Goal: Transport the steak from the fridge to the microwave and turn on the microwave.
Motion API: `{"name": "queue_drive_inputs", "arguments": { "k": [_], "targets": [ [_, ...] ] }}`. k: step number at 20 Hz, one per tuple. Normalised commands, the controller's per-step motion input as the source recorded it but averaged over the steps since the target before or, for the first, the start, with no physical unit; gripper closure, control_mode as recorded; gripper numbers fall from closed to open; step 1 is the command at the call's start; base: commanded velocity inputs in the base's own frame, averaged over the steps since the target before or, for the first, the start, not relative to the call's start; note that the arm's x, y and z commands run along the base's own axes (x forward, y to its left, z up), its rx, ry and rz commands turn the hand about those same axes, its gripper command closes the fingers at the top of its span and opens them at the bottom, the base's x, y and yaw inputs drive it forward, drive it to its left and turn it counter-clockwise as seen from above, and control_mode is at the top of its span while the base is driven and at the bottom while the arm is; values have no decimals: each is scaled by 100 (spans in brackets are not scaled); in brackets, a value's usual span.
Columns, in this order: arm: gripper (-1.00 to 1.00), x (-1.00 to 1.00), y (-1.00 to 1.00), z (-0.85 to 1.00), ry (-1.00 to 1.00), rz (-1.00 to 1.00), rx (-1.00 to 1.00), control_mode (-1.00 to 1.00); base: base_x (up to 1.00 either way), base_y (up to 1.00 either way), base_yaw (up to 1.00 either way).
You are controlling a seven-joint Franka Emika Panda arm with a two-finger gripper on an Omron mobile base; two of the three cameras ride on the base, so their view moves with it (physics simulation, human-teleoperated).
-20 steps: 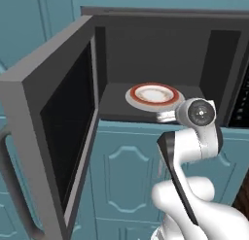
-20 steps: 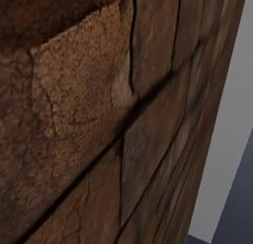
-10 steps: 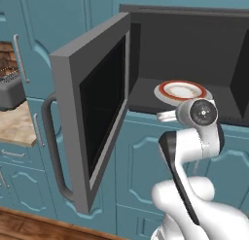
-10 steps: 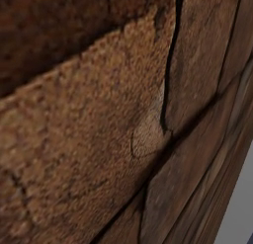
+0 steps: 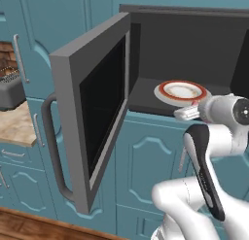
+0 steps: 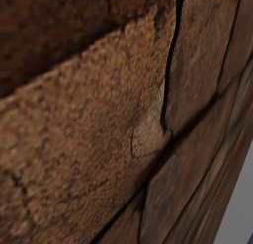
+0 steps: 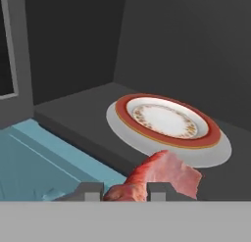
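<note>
Lumpy red-pink steak (image 7: 162, 180), round plate (image 7: 169, 126)

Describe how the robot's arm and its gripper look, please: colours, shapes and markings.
The arm is glossy white with rounded, tube-like links, a long black panel along one link and a round grey cap at the wrist joint. The gripper ends in two small, square, dark grey fingertips. No cables or markings show.

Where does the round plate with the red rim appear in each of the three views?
Left base view: plate right of center, on the floor of the open microwave.
Right base view: not in it; brown wall.
Hand view: plate center-right.
Shared landmark: the microwave's dark interior.
</note>
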Motion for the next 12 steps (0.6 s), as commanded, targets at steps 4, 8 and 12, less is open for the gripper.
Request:
{"name": "queue_drive_inputs", "arguments": {
  "k": [4,8,12],
  "targets": [
    [100,5,-16,0,-1,-13,0,-100,0,0,0],
    [100,25,-6,1,0,-23,0,-100,0,0,0],
    [100,36,-7,3,0,-22,0,-100,0,0,0]
  ]
}}
